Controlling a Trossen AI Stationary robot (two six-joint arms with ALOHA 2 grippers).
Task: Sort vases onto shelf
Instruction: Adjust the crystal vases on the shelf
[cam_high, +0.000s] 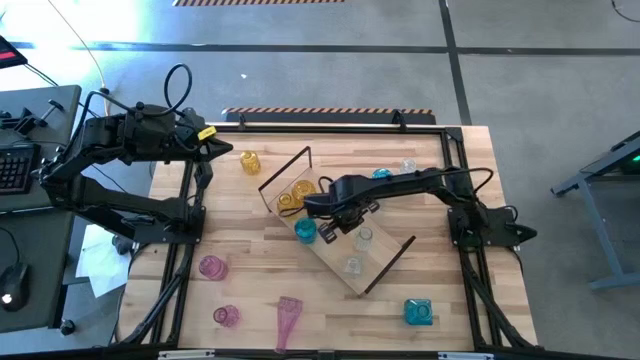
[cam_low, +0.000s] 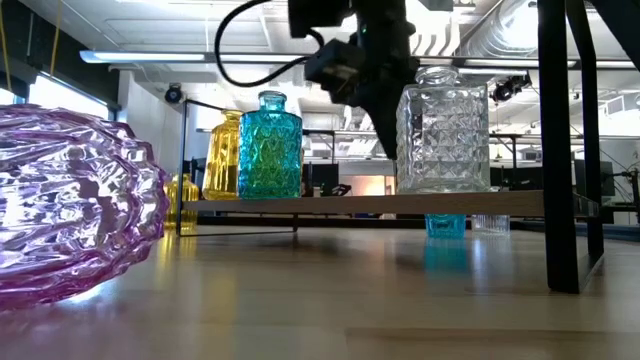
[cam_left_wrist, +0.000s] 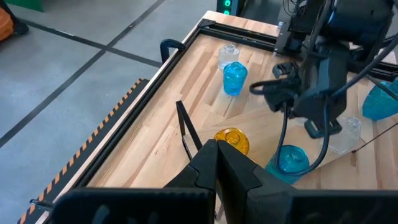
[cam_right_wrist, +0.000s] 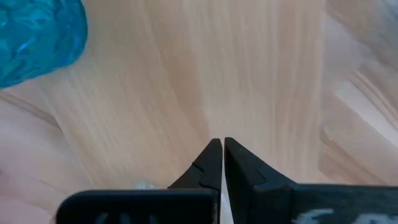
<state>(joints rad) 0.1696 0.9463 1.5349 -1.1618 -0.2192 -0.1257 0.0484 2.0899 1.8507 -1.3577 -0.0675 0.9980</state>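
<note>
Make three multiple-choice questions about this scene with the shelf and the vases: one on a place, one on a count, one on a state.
1. Where is the right claw?
A. over the shelf
B. beside the pink vases
C. off the table

2. How many pink vases are on the table?
A. one
B. three
C. five

3. How are the fingers of the right claw?
A. wide open
B. shut on a vase
C. shut, empty

Answers:
1 A, the high view shows it above the board, beside a teal vase.
2 B, three lie near the table's front left.
3 C, its wrist view shows the tips together over bare wood.
</note>
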